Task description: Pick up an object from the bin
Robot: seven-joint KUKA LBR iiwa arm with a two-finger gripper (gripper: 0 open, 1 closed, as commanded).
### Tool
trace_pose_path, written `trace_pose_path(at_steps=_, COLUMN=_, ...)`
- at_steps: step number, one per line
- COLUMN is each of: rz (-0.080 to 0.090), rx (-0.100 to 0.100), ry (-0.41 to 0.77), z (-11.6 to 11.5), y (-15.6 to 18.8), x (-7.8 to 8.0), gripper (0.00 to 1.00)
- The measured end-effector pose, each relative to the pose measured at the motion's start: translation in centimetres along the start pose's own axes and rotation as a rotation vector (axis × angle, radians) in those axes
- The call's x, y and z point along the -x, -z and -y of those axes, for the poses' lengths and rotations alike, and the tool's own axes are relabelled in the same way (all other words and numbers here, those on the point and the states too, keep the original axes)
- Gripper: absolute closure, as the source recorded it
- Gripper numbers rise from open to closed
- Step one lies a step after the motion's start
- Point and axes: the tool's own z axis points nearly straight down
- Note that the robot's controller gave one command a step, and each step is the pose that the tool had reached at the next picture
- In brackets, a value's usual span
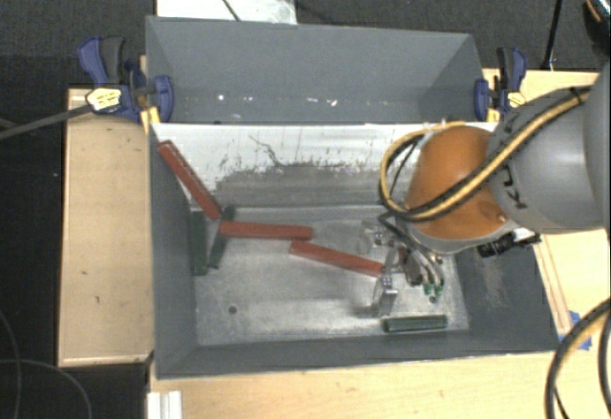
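Hand (389,285) sits at the right end of a red stick (334,259) running leftward. Wide or narrow? Can't tell (too cluttered).

I count three bars at left side. Long red bar (188,180) leans along left wall of bin (172,312), top end in back-left corner, low end down on floor. Second red bar (264,230) lies flat mid-floor, left end right at first bar's low end. Dark green bar (199,240) against left wall, just below that meeting point. Another dark piece close beside it; I cannot tell if separate.
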Motion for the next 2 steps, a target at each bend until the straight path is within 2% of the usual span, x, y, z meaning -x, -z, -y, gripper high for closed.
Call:
trace_pose_path(at_steps=1, rz=0.0, rx=0.0, ry=-0.002, z=0.0, y=0.01, x=0.01, gripper=1.0)
trace_pose_path(at_steps=2, rz=0.0, rx=0.0, ry=-0.003, z=0.0, y=0.0, x=0.0, gripper=0.0)
